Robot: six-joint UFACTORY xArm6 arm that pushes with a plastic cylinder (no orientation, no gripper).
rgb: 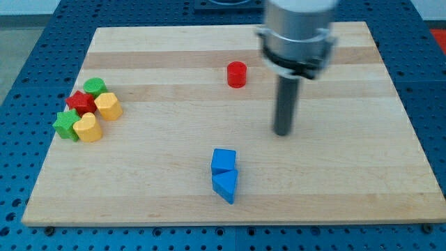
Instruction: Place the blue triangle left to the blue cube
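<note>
The blue cube (224,160) lies on the wooden board (348,181) below the view's middle. The blue triangle (225,186) lies just below the cube, touching it. My tip (281,132) is to the upper right of both blue blocks, well apart from them, touching no block. The rod hangs from the grey arm end (298,31) at the view's top.
A red cylinder (237,74) stands near the view's top, left of the rod. At the view's left is a cluster: a green block (95,87), a red star (81,103), a yellow block (109,106), a green star (67,125), a yellow heart (88,128).
</note>
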